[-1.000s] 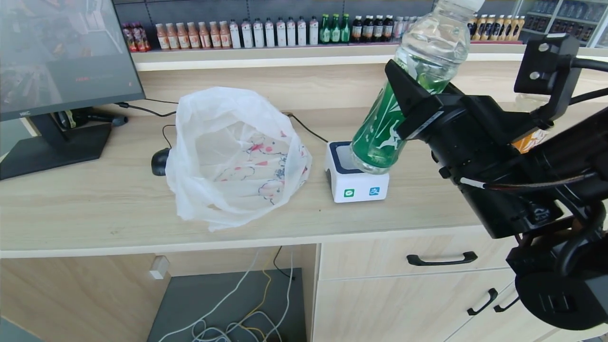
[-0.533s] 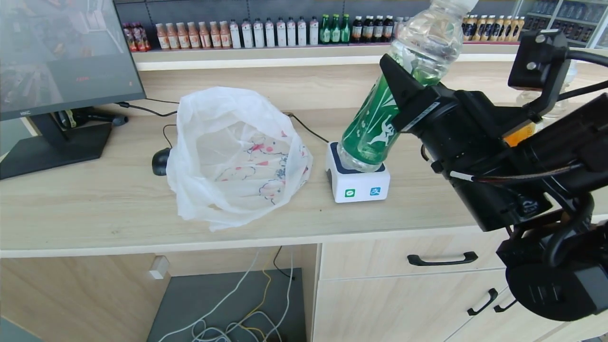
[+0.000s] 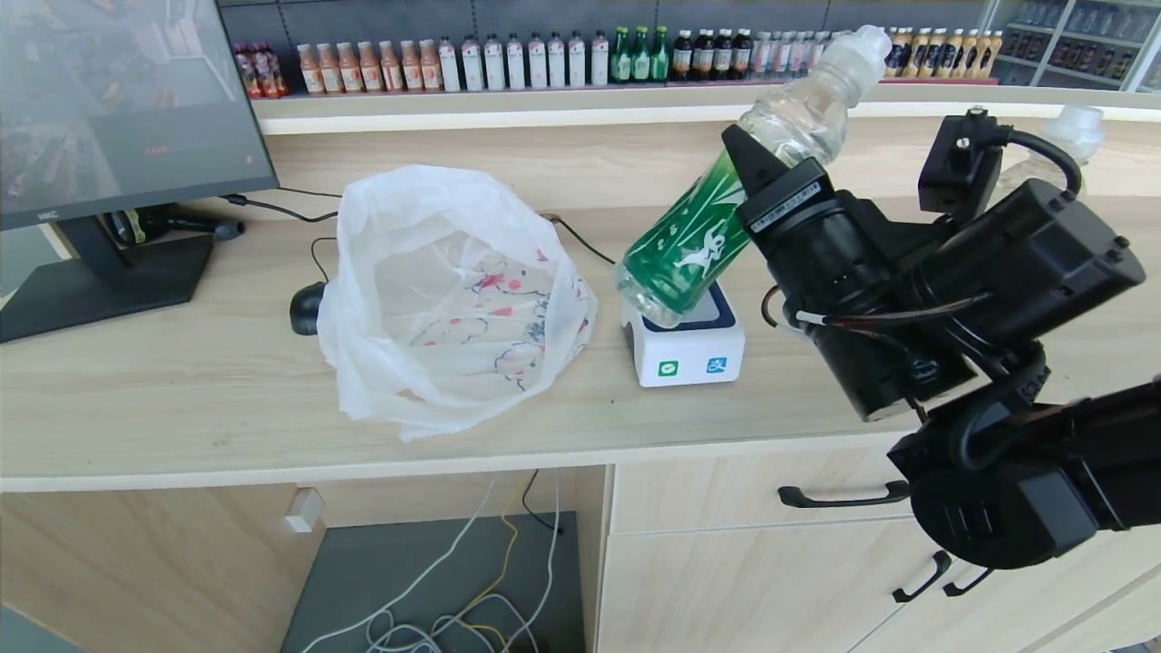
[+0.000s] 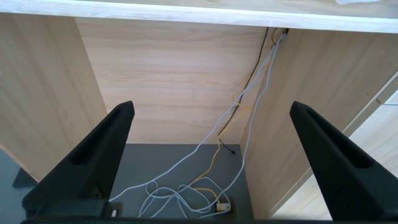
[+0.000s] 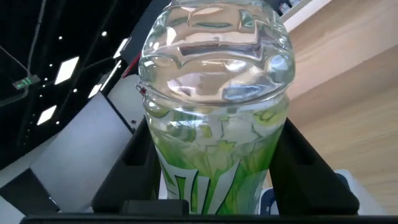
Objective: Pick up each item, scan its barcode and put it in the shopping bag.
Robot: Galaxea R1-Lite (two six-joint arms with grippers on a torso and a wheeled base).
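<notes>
Since one second ago the green-labelled bottle (image 3: 689, 254) leans further over, cap up and toward the robot's right, and its base has swung leftward. The base now hangs just above the left edge of the white scanner (image 3: 685, 354), on the side nearest the shopping bag (image 3: 444, 299); contact with the scanner top cannot be told from the head view. The right gripper (image 3: 757, 172) has also sunk lower in the head view. Its jaws are closed on the bottle's mid-body, and the right wrist view shows one finger on either side of the label. The left gripper (image 4: 211, 109) is in front of the counter (image 3: 181, 399), at about the height of its top, with its jaws spread wide and nothing between them, facing loose cables on the floor. Judged step: barcode scan in hand, with the label side presented over the scanner window; bagging not yet done. The bag sits open-mouthed on the counter, just beside the scanner. The next move calls for carrying the bottle left over the bag's mouth, keeping the base clear of the thin rim so it does not fold inward, lowering it inside, then letting go.
</notes>
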